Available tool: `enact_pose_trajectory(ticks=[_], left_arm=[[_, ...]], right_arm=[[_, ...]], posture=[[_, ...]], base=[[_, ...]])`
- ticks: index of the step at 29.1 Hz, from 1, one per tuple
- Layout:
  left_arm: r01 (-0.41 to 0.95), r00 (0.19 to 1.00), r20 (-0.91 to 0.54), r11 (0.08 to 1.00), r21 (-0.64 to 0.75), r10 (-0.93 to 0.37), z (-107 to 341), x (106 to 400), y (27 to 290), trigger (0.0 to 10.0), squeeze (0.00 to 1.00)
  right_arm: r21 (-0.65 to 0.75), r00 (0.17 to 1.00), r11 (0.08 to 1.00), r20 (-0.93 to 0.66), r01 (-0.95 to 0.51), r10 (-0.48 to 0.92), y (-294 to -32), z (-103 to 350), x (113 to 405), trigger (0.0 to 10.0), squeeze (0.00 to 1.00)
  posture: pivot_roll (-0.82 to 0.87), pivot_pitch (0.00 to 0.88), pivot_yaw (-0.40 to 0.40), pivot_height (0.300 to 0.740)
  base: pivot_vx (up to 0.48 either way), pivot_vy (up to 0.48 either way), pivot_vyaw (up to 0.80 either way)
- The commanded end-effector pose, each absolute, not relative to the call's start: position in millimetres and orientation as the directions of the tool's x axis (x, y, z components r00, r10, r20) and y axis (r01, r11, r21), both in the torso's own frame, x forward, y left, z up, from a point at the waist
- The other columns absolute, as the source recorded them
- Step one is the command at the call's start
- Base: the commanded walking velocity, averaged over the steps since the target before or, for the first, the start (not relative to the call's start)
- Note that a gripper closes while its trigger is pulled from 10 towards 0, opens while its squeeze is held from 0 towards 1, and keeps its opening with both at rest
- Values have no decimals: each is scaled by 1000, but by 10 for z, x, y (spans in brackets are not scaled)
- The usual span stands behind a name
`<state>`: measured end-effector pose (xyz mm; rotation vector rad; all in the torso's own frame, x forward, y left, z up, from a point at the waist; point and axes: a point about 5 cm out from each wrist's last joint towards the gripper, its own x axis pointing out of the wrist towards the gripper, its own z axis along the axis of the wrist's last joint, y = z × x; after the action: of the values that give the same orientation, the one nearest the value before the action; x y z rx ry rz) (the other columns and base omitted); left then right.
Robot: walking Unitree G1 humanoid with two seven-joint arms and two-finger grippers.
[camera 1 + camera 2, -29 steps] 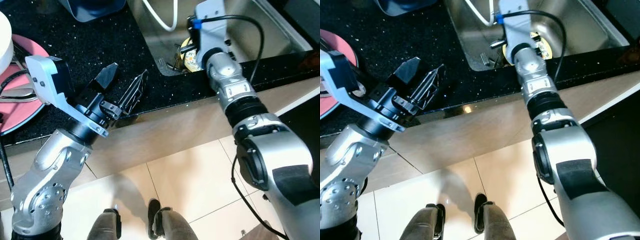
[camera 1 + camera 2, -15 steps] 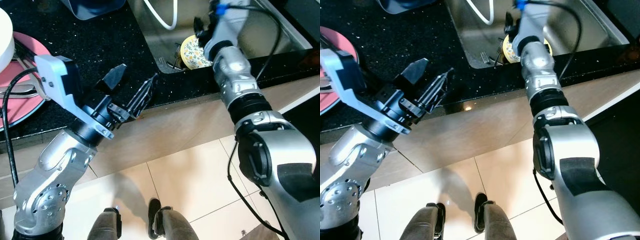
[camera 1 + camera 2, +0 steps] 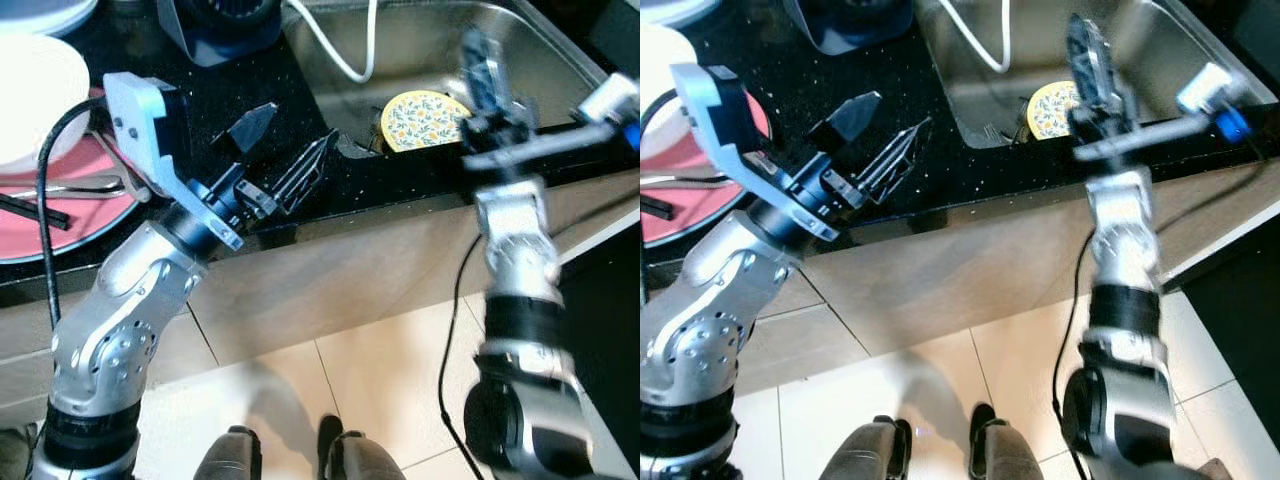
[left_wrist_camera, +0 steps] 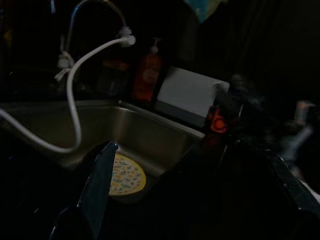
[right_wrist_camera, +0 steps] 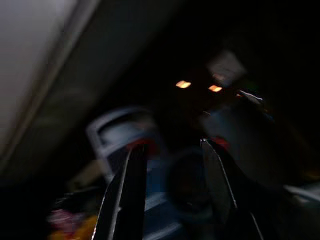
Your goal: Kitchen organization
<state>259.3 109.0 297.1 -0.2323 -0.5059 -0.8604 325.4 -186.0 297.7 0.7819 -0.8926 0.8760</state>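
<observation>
While left gripper (image 3: 285,150) fingers gape wide over counter (image 3: 200,110) — right gripper (image 5: 170,195) (blurred) parted, both empty.

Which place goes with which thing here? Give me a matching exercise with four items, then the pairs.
Things:
1. yellow patterned plate
2. pink plate
3. left gripper
4. white hose

Places:
A. on the black counter at the robot's left
B. lying in the sink
C. draped over the sink's edge into the basin
D. above the counter beside the sink, fingers open

Pairs: 1-B, 2-A, 3-D, 4-C
</observation>
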Motion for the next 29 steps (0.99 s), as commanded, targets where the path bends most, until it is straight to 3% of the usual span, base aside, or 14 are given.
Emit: enact_pose_trajectory(ticks=[1, 6, 13, 18, 24, 29], left_arm=[[785, 524, 499, 618, 30, -690, 2943, 2590, 1064, 10000, 0], [817, 487, 491, 576, 36, -722, 2916, 2612, 1073, 10000, 0], [850, 458, 469, 527, 18, -755, 2833, 2573, 1142, 10000, 0], [865, 479, 417, 496, -74, -773, 2536, 2461, 1297, 10000, 0], [869, 491, 366, 476, -135, -791, 2333, 2307, 1408, 10000, 0], [846, 525, 349, 521, -114, -776, 2326, 2281, 1475, 10000, 0]], right_arm=[[135, 264, 357, 901, -924, 343, -1821, 2944, 3117, 10000, 0], [27, 112, 168, 845, -985, 524, -1651, 2701, 2770, 10000, 0], [37, 65, 55, 734, -998, 676, -1432, 2418, 2632, 10000, 0], [98, 17, -49, 578, -994, 816, -1257, 2080, 2502, 10000, 0], [185, 25, -68, 461, -980, 887, -1174, 1840, 2454, 10000, 0], [232, 106, 35, 304, -972, 947, -1083, 1581, 2537, 10000, 0]], posture=[[151, 108, -40, 740], [147, 82, -29, 740], [152, 77, -23, 740], [155, 90, -24, 740], [168, 106, -38, 740], [183, 113, -50, 740]], base=[[0, 0, 0], [0, 0, 0], [0, 0, 0], [0, 0, 0], [0, 0, 0], [0, 0, 0]])
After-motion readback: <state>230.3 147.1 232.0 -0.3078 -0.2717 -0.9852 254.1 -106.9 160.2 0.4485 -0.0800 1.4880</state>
